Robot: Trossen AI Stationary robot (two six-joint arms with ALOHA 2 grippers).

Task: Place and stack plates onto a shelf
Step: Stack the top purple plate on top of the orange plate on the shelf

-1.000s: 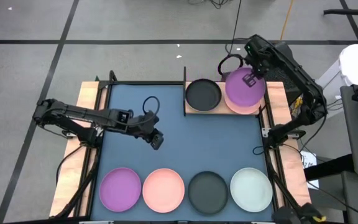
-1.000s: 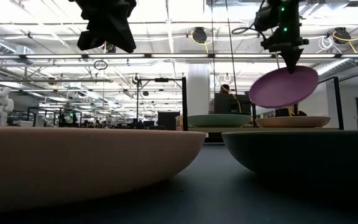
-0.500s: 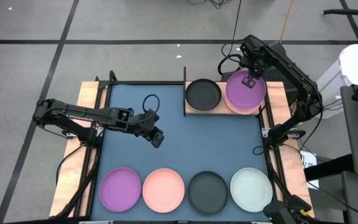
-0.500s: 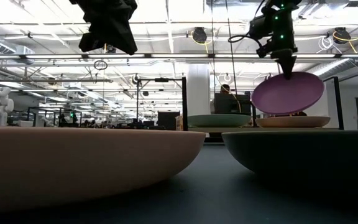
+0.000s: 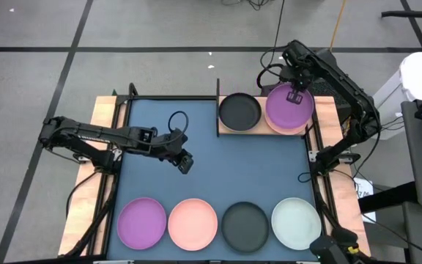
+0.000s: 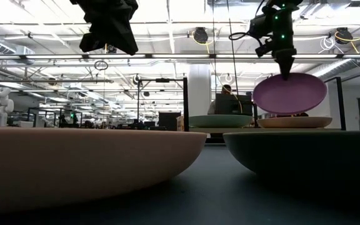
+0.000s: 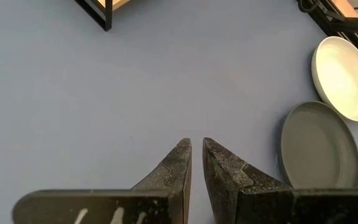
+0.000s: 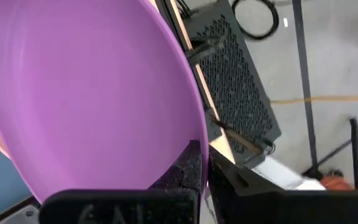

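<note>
The right gripper (image 5: pixel 294 94) is above the far right part of the table, over the small rectangular light-wood shelf (image 5: pixel 229 130). Its two dark fingers (image 8: pixel 185 171) are pressed together on the rim of a round matte purple plate (image 5: pixel 289 107), so the plate is clamped between them. In the low view this purple plate (image 6: pixel 289 94) hangs from the gripper (image 6: pixel 285 72) clearly tilted, and it is just above a round pink plate (image 6: pixel 294 122) that lies on the shelf; a gap shows between the two. From above, only a thin pink edge (image 5: pixel 279 128) is visible under the purple plate.

On the same shelf, beside the pink plate and next to the thin black upright rail (image 5: pixel 217 107), lies a round matte black plate (image 5: pixel 239 111).

The left gripper (image 5: pixel 184 163) hovers over the large dark-blue mat (image 5: pixel 247 167), in the left middle of the table, well apart from all plates. In the left wrist view its fingers (image 7: pixel 178 165) stand close to each other with a narrow gap, and nothing is between them.

Along the near edge of the mat four more round plates lie in a row: a second purple plate (image 5: pixel 141 223), a second pink plate (image 5: pixel 193 223), a second black plate (image 5: pixel 245 224) and a pale mint plate (image 5: pixel 296 222). They are just beside each other.
</note>
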